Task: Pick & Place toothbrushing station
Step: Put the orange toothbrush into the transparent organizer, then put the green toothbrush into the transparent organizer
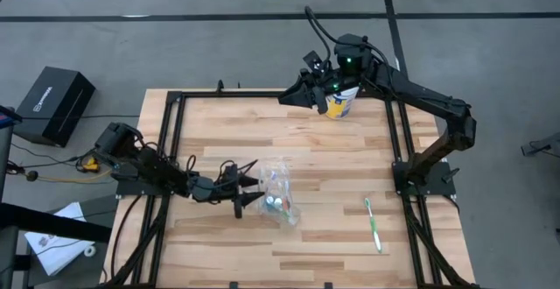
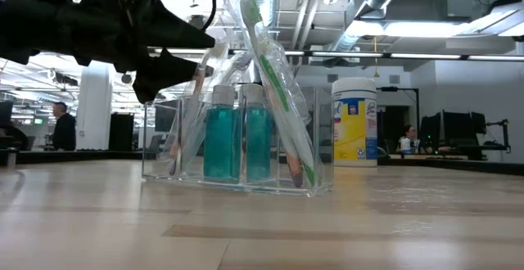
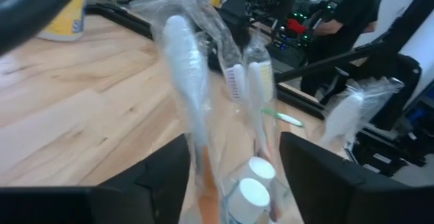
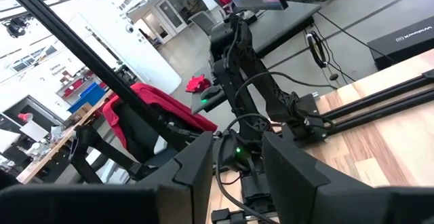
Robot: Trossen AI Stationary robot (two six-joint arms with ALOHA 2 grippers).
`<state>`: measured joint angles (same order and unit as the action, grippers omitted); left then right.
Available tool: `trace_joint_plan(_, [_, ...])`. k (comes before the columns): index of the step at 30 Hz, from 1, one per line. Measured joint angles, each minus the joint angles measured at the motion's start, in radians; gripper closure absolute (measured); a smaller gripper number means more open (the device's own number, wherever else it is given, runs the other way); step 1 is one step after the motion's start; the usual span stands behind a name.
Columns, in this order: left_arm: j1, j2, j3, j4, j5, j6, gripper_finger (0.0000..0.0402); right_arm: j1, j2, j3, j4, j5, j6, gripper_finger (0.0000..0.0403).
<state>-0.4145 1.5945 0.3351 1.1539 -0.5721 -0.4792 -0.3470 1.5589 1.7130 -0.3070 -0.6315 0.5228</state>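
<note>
My left gripper (image 1: 252,192) was open beside the holder (image 1: 280,194) mid-table, brushes and tubes inside. I think I was dropping one in. Next I needed the green brush (image 1: 373,224), near right.

Left arm low and reaching, right arm raised at the far edge.

The left end effector (image 1: 248,193) stretches in from the desk's left side, fingers (image 3: 319,176) spread apart. The right end effector (image 1: 293,96) hovers high by the far edge, fingers (image 4: 295,166) parted with nothing between them.
</note>
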Motion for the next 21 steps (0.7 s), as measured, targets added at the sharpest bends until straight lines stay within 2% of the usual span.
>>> trace_joint_plan(9, [0.035,0.000,0.000,-0.001,-0.057,0.003,0.0135,0.000,0.000,0.000,0.000,-0.024,0.000,0.0284])
trace_joint_plan(21, [0.059,-0.005,0.000,0.004,-0.084,0.035,0.0132,0.000,0.000,0.000,0.002,-0.026,0.000,0.0284])
